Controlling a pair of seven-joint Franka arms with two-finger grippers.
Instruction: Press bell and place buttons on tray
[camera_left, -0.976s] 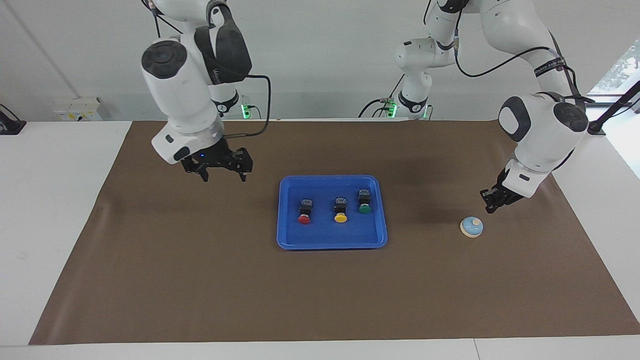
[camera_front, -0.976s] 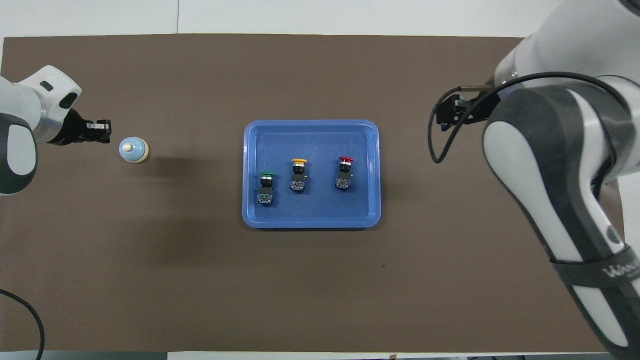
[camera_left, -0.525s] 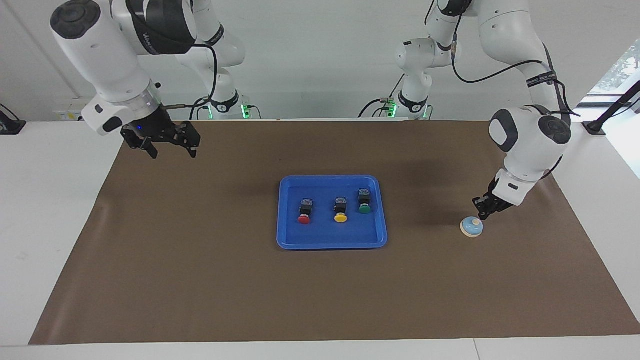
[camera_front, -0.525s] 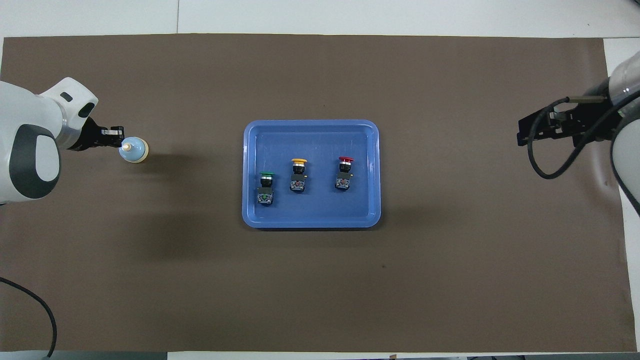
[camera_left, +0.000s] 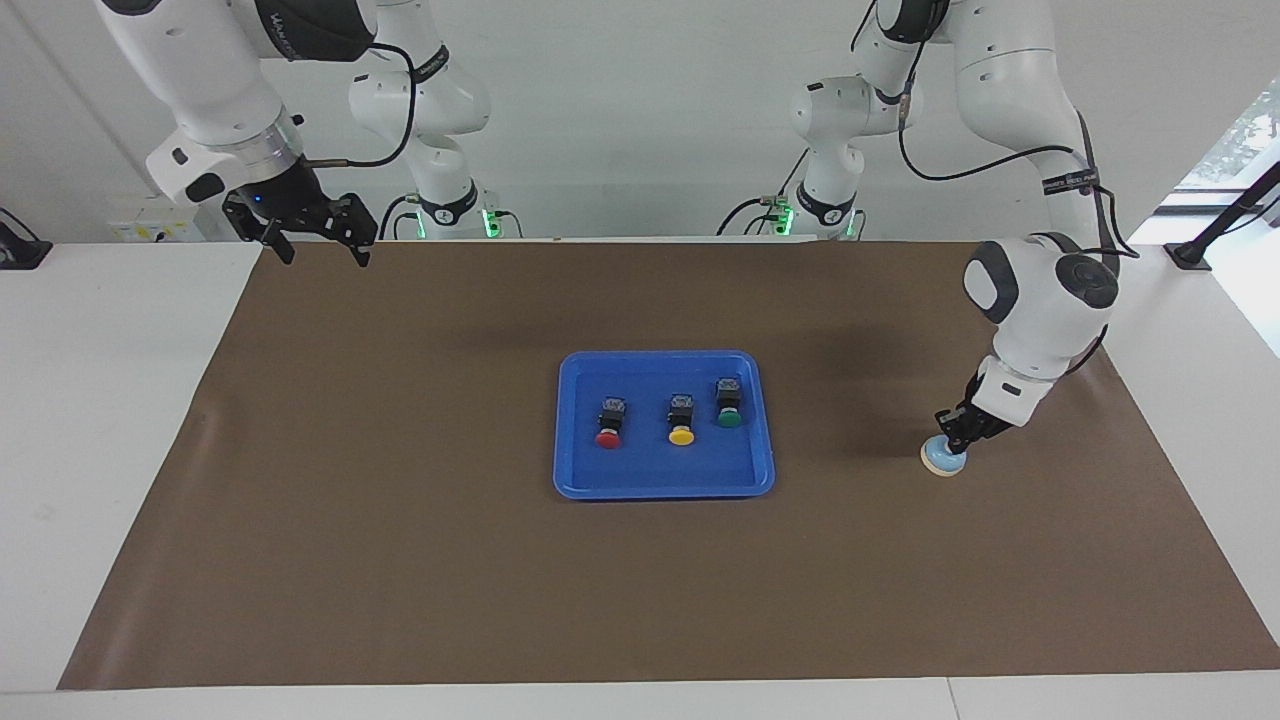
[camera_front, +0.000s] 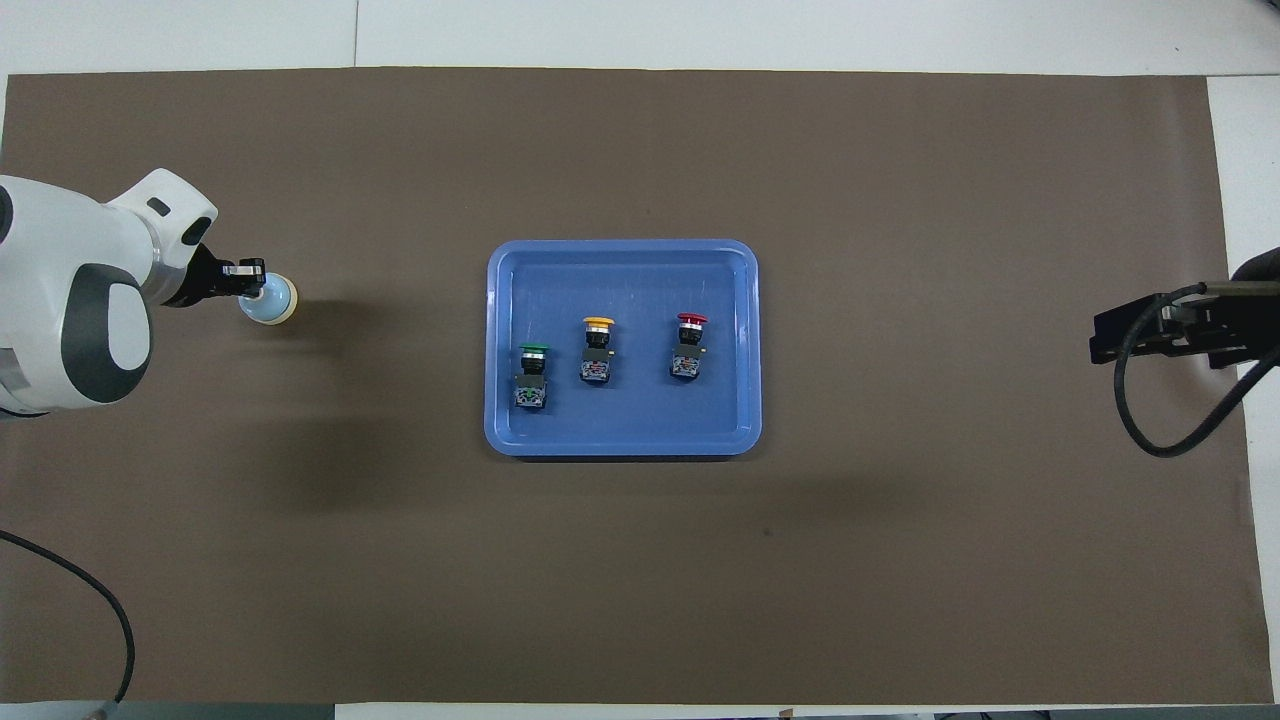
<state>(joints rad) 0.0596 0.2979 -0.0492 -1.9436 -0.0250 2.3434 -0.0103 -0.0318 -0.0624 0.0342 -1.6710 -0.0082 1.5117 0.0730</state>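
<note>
Brown matting covers the desk (camera_left: 400, 560) under both arms. I have the left gripper (camera_left: 958, 436) closed to a point with nothing in it, its tip down on the bell (camera_left: 943, 460), which sits toward the left arm's end of the desk, level with the tray (camera_front: 622, 440). Its knob is hidden under the tip in both views, so I judge the press is under way but cannot confirm contact. Red (camera_left: 608, 437), yellow (camera_left: 681, 435) and green (camera_left: 729, 418) buttons already lie in a row in the tray at mid-desk. My right gripper (camera_left: 312, 245) waits wide open and empty, high over the mat's edge at the right arm's end; overhead it is partly cut off.
</note>
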